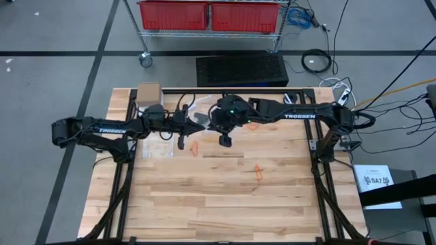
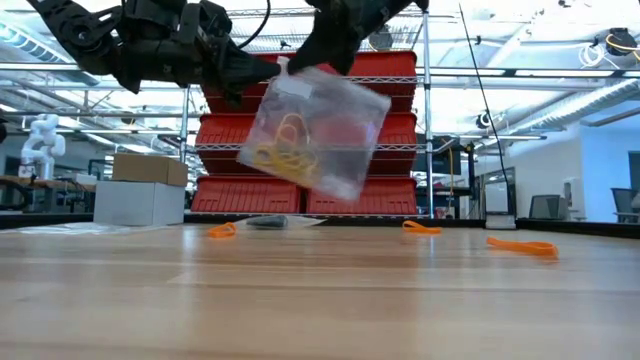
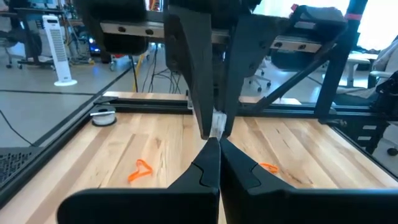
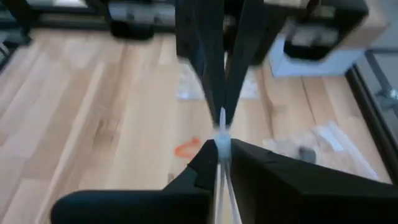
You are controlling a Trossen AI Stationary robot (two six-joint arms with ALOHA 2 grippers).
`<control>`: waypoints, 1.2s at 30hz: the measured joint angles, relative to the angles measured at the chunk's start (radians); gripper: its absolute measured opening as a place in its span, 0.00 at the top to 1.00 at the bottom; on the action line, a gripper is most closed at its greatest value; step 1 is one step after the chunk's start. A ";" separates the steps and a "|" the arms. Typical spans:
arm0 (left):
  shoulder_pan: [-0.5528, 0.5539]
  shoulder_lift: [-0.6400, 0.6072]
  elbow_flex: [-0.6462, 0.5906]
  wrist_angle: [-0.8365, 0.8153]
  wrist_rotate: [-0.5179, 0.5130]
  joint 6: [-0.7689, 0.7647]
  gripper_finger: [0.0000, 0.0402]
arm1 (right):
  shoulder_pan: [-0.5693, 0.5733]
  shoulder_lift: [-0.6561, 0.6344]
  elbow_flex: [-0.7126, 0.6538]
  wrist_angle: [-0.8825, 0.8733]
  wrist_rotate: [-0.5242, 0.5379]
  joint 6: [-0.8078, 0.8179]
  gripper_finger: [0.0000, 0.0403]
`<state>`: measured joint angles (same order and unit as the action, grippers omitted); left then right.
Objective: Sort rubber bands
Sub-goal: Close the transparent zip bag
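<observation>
Cardboard box [image 1: 148, 91] on wooden table [image 1: 225, 197], red bins [image 1: 209, 15] beyond

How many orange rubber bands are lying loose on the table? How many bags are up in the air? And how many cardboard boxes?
Loose orange rubber bands on the wooden table: 3
Lifted clear plastic bag, with yellow rubber bands inside: 1
Tan cardboard box: 1
Total: 5
</observation>
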<state>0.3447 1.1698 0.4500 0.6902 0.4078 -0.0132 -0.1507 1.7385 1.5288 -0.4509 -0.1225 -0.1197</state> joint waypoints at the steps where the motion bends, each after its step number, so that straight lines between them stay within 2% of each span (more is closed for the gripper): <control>1: 0.001 0.000 0.000 0.000 -0.003 0.000 1.00 | 0.002 -0.003 0.000 -0.029 0.015 0.000 0.97; 6: 0.002 -0.008 0.000 0.003 -0.008 -0.005 1.00 | 0.002 -0.023 0.000 -0.114 0.072 0.008 0.97; 12: -0.003 -0.003 0.000 0.000 -0.019 -0.008 0.99 | 0.010 -0.029 0.000 -0.123 0.076 0.014 0.97; 16: -0.023 0.003 0.000 0.002 -0.027 -0.008 0.91 | 0.023 -0.030 0.000 -0.093 0.070 0.004 0.97; 20: -0.042 0.007 0.000 0.004 -0.091 -0.045 0.79 | 0.023 -0.030 0.000 -0.076 0.066 -0.001 0.97; 25: -0.058 0.011 0.025 0.003 -0.099 -0.083 0.67 | 0.022 -0.030 0.000 -0.073 0.067 -0.001 0.97; 29: -0.060 0.055 0.078 -0.039 -0.099 -0.110 0.64 | 0.023 -0.030 0.000 -0.068 0.066 -0.001 0.97; 36: -0.060 0.125 0.134 -0.053 -0.086 -0.104 0.65 | 0.025 -0.030 0.000 -0.067 0.067 -0.008 0.97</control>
<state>0.2848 1.2949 0.5839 0.6376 0.3221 -0.1172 -0.1261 1.7081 1.5284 -0.5182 -0.0553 -0.1277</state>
